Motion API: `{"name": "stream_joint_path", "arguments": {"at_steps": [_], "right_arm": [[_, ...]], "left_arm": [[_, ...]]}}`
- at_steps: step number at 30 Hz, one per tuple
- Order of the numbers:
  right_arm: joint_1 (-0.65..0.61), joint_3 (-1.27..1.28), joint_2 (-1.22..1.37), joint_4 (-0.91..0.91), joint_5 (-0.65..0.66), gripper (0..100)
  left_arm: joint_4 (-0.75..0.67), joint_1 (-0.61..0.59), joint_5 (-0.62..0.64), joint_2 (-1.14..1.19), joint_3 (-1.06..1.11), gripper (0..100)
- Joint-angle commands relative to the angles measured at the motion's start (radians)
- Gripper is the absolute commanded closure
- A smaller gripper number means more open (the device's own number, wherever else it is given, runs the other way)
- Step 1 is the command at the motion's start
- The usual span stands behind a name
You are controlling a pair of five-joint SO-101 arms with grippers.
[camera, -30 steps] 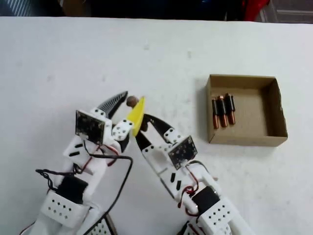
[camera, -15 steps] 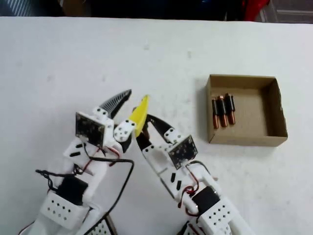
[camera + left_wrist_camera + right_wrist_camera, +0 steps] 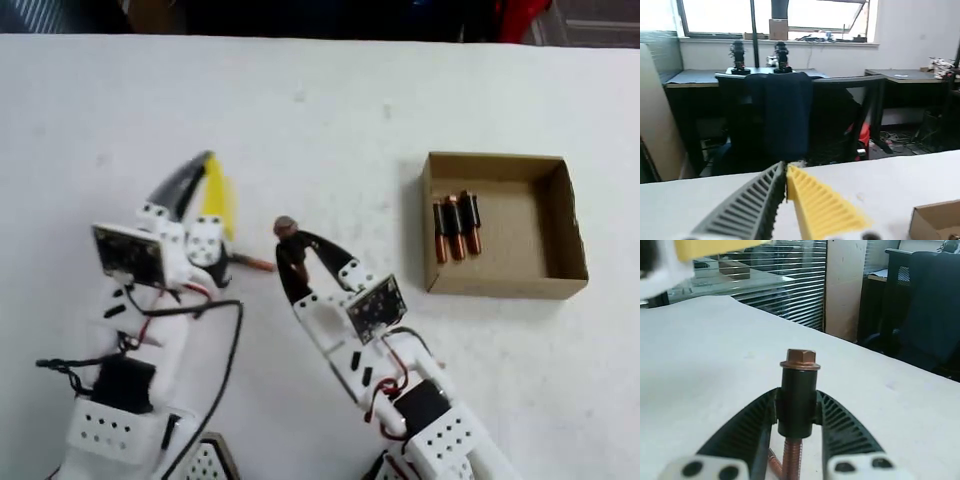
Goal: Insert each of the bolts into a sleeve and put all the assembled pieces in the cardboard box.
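My right gripper (image 3: 293,252) is shut on a black sleeve (image 3: 291,258) left of the cardboard box (image 3: 495,158). A copper bolt (image 3: 284,226) stands in that sleeve with its hex head on top. In the right wrist view the sleeve (image 3: 796,405) sits upright between the black fingers (image 3: 842,430), the bolt head (image 3: 800,359) above it and the threaded shank below. My left gripper (image 3: 203,172), with one grey and one yellow finger, is off to the left, shut on nothing (image 3: 785,169). Three assembled pieces (image 3: 455,228) lie side by side in the box.
A thin copper piece (image 3: 255,263) lies on the table between the two arms, also visible beside the bolt's shank (image 3: 772,460). The box corner (image 3: 935,220) appears in the left wrist view. The white table (image 3: 330,110) stretches behind both grippers.
My left gripper has let go of the bolt, pulled away to the left and closed. The bolt now sits in the sleeve, which my right gripper has kept holding in place.
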Motion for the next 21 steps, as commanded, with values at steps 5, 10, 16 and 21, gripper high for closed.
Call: {"name": "stream_joint_path", "arguments": {"at_steps": [5, 10, 16, 21], "right_arm": [[0.099, -0.008, -0.016, -0.021, 0.000, 98.2], [0.160, -0.150, -0.016, 0.208, -0.005, 98.2], [0.239, -0.465, -0.015, 0.647, -0.003, 98.1], [0.317, -0.704, -0.005, 0.877, 0.000, 98.1]], "left_arm": [[0.057, -0.120, -0.006, -0.223, 0.071, 98], [0.167, -0.122, -0.017, -0.475, 0.183, 98], [0.265, -0.127, -0.103, -0.429, 0.189, 98], [0.400, -0.196, -0.104, -0.429, 0.210, 98]]}}
